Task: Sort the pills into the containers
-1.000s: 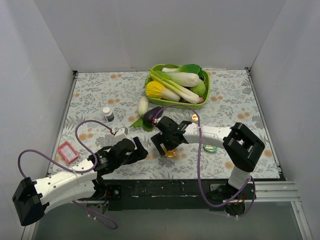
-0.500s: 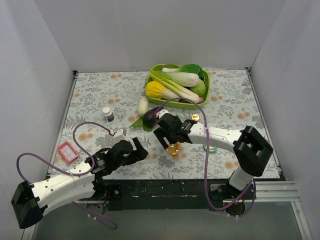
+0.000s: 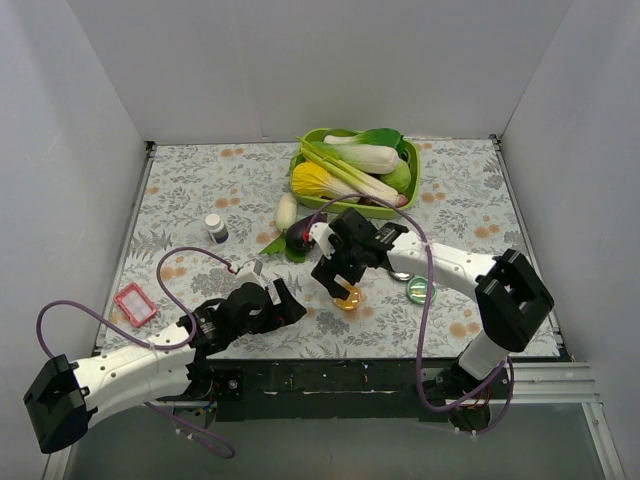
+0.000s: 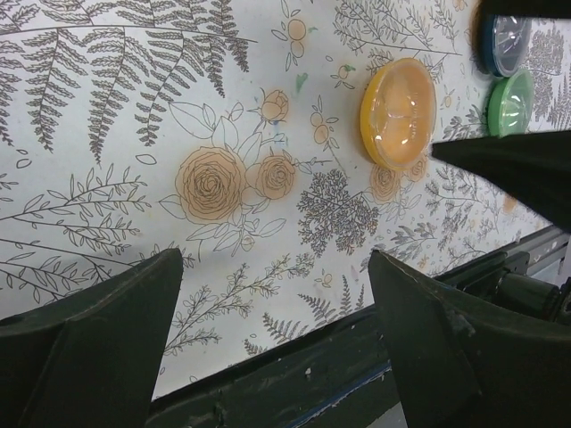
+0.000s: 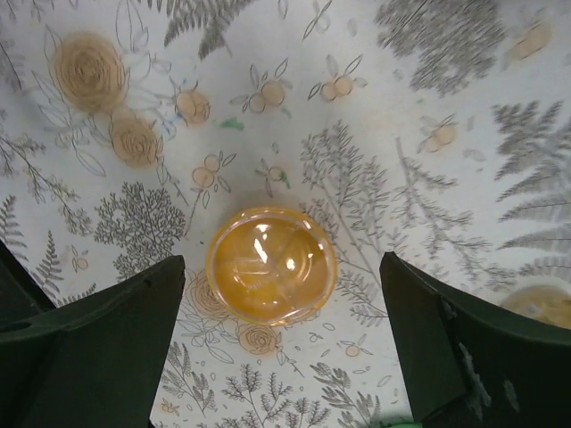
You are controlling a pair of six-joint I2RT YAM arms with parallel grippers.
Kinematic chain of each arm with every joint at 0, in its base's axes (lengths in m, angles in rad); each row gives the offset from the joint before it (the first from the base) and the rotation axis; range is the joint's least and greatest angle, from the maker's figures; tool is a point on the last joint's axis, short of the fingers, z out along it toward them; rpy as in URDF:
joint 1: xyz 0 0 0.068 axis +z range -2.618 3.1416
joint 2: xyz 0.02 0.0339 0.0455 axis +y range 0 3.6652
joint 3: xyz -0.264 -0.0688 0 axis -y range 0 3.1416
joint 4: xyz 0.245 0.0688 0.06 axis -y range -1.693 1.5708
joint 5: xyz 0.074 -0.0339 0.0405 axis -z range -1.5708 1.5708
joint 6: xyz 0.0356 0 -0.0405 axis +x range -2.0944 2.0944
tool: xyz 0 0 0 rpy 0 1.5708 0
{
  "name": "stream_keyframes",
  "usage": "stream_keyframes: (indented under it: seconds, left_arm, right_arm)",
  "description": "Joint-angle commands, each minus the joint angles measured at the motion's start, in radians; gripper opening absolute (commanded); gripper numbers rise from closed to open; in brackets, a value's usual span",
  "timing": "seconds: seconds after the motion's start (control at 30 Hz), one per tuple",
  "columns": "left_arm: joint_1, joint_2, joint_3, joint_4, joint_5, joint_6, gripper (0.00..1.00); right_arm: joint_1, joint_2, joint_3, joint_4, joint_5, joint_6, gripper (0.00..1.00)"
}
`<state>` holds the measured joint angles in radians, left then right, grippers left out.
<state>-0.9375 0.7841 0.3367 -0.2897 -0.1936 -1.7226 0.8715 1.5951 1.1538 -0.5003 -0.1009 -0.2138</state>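
The orange dish [image 3: 348,296] sits on the flowered table cover, and it also shows in the right wrist view [image 5: 271,264] and the left wrist view [image 4: 399,112]. My right gripper [image 3: 338,279] hovers just above it, open and empty, with a finger on either side of it [image 5: 281,263]. The green dish [image 3: 420,291] lies to its right, with the dark blue dish [image 4: 504,40] beside it [image 4: 510,102]. My left gripper [image 3: 285,303] is open and empty [image 4: 275,259], low over the table's near edge, left of the orange dish. I cannot make out any pills for certain.
A lime-green tray [image 3: 412,181] of vegetables stands at the back. An eggplant [image 3: 303,232] and a white vegetable [image 3: 286,210] lie in front of it. A small bottle [image 3: 215,228] and a pink-rimmed tray [image 3: 135,303] are on the left.
My right gripper has risen above the orange dish and turned, still open; the dish rests on the table beneath it. My left gripper has crept to the right.
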Motion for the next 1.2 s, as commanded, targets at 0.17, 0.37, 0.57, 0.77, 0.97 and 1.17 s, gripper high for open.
stream_keyframes:
  seconds: [0.17,0.37,0.57,0.77,0.97,1.17]
  left_arm:
    - [0.005,-0.020,-0.028,0.084,0.016,-0.020,0.85]
    - [0.005,0.013,-0.030,0.104,0.025,-0.020,0.85]
    - [0.005,0.041,-0.024,0.129,0.036,-0.017,0.85]
    - [0.005,0.037,-0.022,0.115,0.033,-0.014,0.85]
    - [0.005,-0.016,-0.039,0.096,0.023,-0.025,0.85]
    - [0.005,-0.026,-0.041,0.087,0.023,-0.026,0.85]
  right_arm:
    - [0.000,-0.084,-0.212,0.129,-0.063,0.094,0.98]
    - [0.024,-0.139,-0.304,0.226,0.020,0.174,0.98]
    - [0.029,-0.086,-0.237,0.204,0.029,0.169,0.98]
    - [0.058,-0.011,-0.189,0.178,0.078,0.165,0.98]
    - [0.072,0.035,-0.164,0.167,0.153,0.152,0.98]
    - [0.083,0.057,-0.141,0.148,0.181,0.133,0.98]
